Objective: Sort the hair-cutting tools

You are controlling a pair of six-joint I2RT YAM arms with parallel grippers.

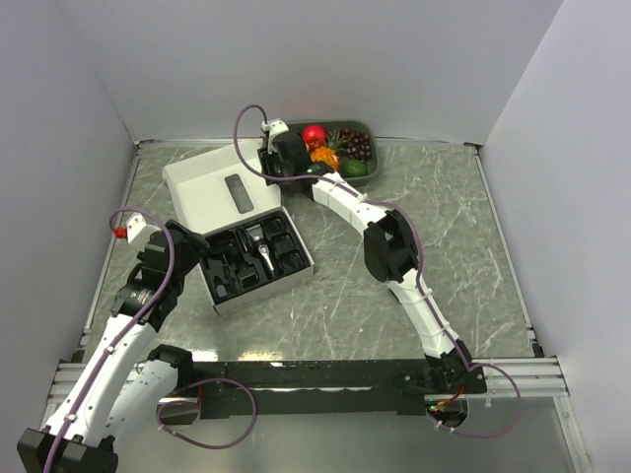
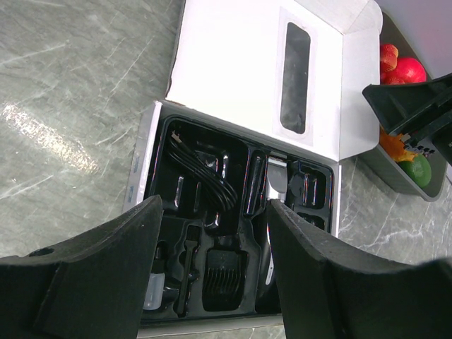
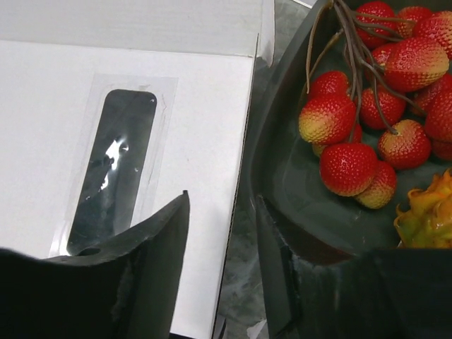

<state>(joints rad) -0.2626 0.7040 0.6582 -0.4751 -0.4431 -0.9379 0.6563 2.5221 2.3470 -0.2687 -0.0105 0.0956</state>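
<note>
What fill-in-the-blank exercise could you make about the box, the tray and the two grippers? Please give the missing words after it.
1. The left gripper hangs open above the box's ___ insert.
2. The right gripper hangs over the gap between the white lid and the grey tray, which holds ___.
3. The white lid has a clear ___ in its middle.
Missing words: black; fruit; window.
</note>
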